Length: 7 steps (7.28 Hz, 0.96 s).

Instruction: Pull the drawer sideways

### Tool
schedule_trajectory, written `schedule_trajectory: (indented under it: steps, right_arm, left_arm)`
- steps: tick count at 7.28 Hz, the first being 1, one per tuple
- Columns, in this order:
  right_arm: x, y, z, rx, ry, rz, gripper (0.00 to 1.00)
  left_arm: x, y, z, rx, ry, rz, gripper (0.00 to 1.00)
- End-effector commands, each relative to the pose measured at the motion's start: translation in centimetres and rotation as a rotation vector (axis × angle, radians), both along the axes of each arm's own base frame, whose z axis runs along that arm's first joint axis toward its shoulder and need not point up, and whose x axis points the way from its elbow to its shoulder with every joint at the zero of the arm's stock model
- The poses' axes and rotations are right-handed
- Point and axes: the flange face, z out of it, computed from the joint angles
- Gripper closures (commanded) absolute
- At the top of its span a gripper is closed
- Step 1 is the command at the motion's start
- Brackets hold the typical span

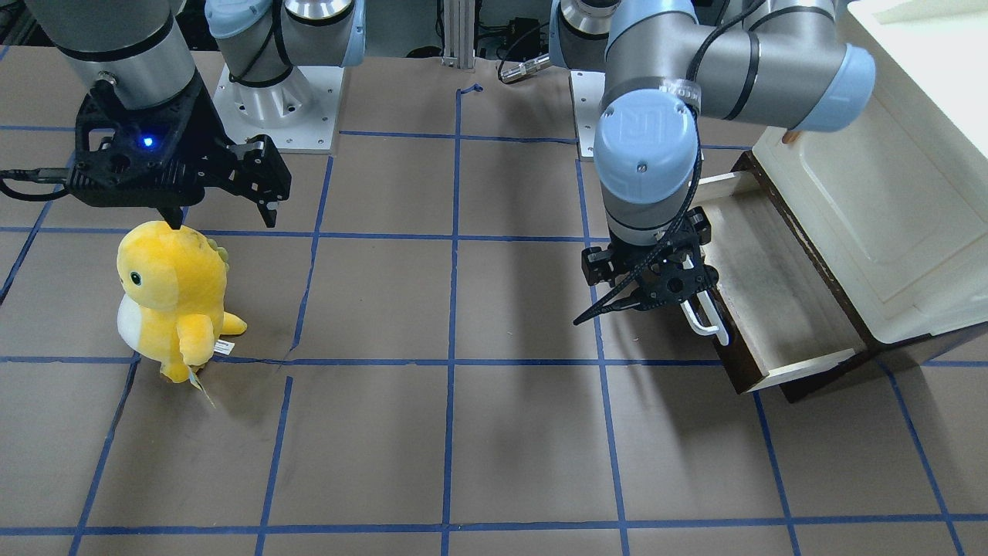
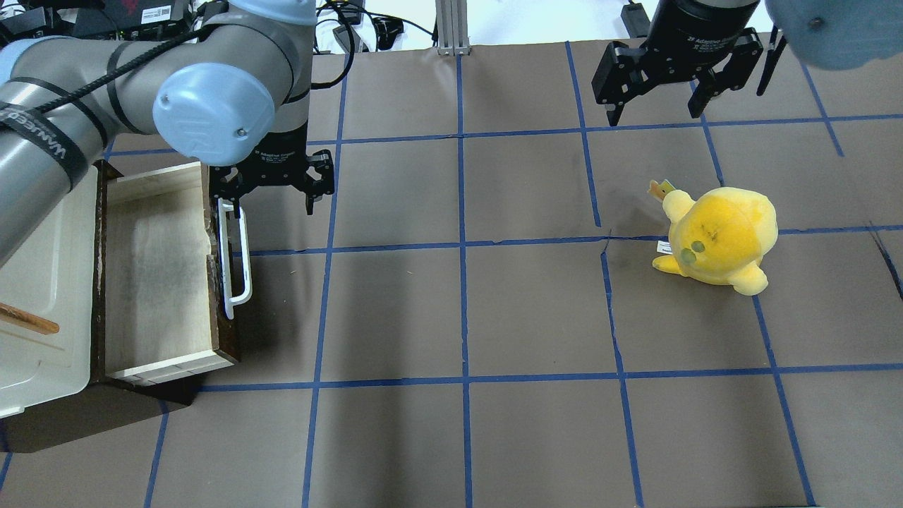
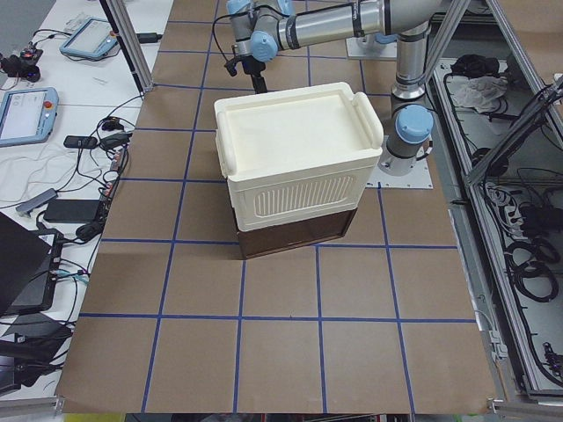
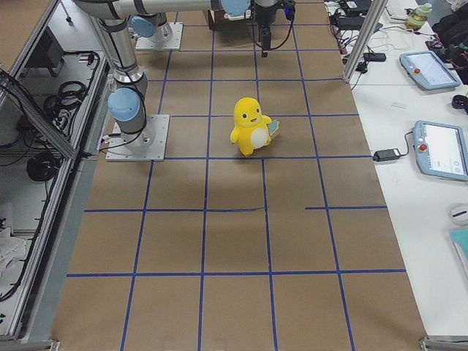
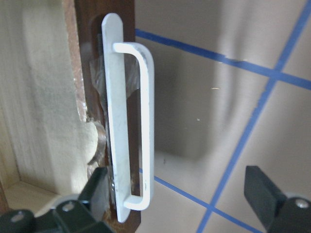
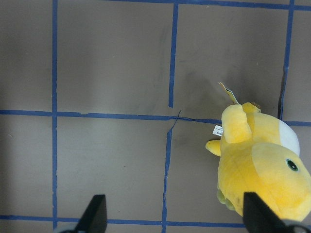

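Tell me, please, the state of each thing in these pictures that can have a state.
drawer, pulled out of the cabinet, empty inside.
handle, on the drawer front, not clamped.
left claw, open, straddles the handle's end.
right claw, open, holds nothing, above the table.
plush toy, upright on the table.

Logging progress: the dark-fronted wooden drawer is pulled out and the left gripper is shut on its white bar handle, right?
No: the drawer is pulled out, but the left gripper is open, fingers astride the handle, per the left wrist view.
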Motion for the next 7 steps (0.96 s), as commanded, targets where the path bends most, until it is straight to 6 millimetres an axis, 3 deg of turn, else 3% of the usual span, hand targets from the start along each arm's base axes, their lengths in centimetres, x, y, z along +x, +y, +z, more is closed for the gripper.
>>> schedule_trajectory:
  steps: [1,2,5,7]
  right_arm:
    - [0.0,0.0,0.0,0.000,0.000,0.000,0.00]
    - [0.0,0.0,0.0,0.000,0.000,0.000,0.00]
    - [0.0,0.0,0.0,0.000,-0.001,0.000,0.00]
    - [0.0,0.0,0.0,0.000,-0.001,0.000,0.00]
  left_arm:
    - [-0.3,1.5,4.5,-0.046,0.126,-0.088,0.00]
    - [-0.3,2.0,6.0,-0.067,0.215,-0.071,0.00]
    - [5.8,2.2,9.1,-0.076,0.332,-0.170,0.00]
    - [6.8,3.9,11.9,-0.104,0.334,-0.333,0.00]
